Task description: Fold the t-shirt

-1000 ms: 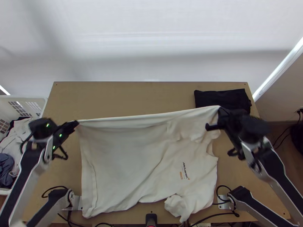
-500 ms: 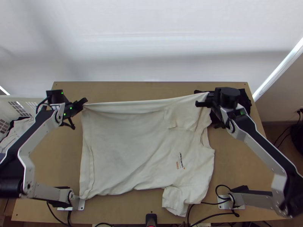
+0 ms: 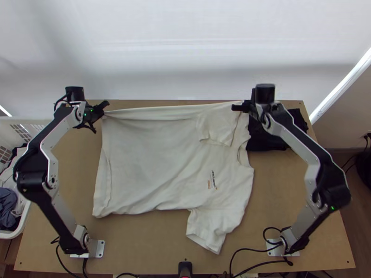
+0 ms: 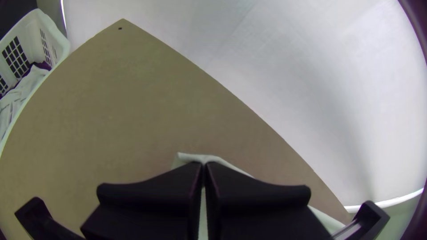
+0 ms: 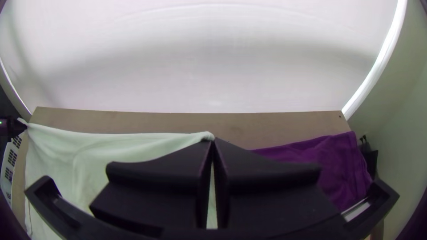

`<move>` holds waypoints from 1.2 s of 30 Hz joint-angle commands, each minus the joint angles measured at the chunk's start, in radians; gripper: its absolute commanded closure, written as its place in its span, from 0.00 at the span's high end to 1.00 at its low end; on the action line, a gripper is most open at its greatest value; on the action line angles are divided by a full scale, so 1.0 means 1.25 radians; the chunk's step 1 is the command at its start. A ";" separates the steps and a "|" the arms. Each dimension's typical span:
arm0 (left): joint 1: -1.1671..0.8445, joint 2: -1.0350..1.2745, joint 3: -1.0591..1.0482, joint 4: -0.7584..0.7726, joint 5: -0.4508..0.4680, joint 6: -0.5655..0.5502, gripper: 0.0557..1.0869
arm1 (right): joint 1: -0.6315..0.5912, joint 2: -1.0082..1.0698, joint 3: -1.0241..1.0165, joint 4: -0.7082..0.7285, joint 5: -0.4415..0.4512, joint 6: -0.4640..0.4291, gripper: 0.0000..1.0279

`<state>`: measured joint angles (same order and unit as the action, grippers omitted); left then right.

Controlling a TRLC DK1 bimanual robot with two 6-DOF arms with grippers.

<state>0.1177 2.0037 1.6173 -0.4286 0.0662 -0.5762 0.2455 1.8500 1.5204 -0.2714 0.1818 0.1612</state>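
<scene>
Holding the cream T-shirt [image 3: 148, 162] by its far side, at both ends. Clenched on the far hem corner with the left end effector [image 3: 104, 108], with a little fabric poking out past the fingertips in the left wrist view. Clenched on the fabric near the far shoulder with the right end effector [image 3: 245, 105], above the far right part of the surface [image 3: 139, 241]. Pulled nearly straight between the two, with a long narrow fold along the far side.

Spread sideways from there toward the near side, with the hem [image 3: 103, 185] to the left and the neck opening [image 3: 240, 155] to the right. Bears a small chest print [image 3: 212, 180] on the right half. Juts out at the near right with one sleeve [image 3: 206, 231], flat and angled toward the near edge; droops just left of the right end effector with the other sleeve [image 3: 217, 127].

Just beside the shirt's neck side, at the far right of the surface, lies a folded dark cloth [image 3: 271, 139]. To the left, past the surface's edge, stands a white basket [image 3: 39, 124] with light and dark clothes [image 3: 9, 204] inside. Behind the far edge hangs a white backdrop [image 3: 185, 46].
</scene>
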 commanded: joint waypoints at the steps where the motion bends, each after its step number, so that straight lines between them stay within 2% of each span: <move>1: 0.026 0.055 0.095 -0.071 -0.023 -0.019 0.03 | -0.017 0.052 0.093 -0.054 0.015 0.037 0.03; 4: 0.021 0.103 0.197 -0.203 -0.017 -0.016 0.03 | -0.009 0.079 0.157 -0.128 0.014 0.056 0.03; 7: 0.010 0.130 0.279 -0.344 -0.017 0.003 0.03 | 0.001 0.114 0.259 -0.269 0.006 0.087 0.03; 10: -0.003 0.104 0.278 -0.407 0.013 0.019 0.03 | 0.009 0.135 0.339 -0.396 -0.013 0.109 0.03; 16: -0.009 0.024 0.234 -0.485 0.042 0.041 0.03 | 0.013 0.133 0.354 -0.531 -0.037 0.139 0.03; 20: -0.007 -0.033 0.164 -0.493 0.064 0.056 0.03 | 0.012 0.120 0.308 -0.573 -0.037 0.139 0.03; 26: 0.008 -0.100 0.038 -0.488 0.066 0.085 0.03 | 0.013 0.085 0.180 -0.574 -0.040 0.141 0.03; 36: 0.011 -0.199 -0.161 -0.422 0.073 0.100 0.03 | 0.021 0.010 0.011 -0.520 -0.051 0.151 0.03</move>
<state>0.1230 1.8050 1.4727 -0.9699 0.1539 -0.4686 0.2684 1.9144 1.5761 -0.9230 0.1116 0.3222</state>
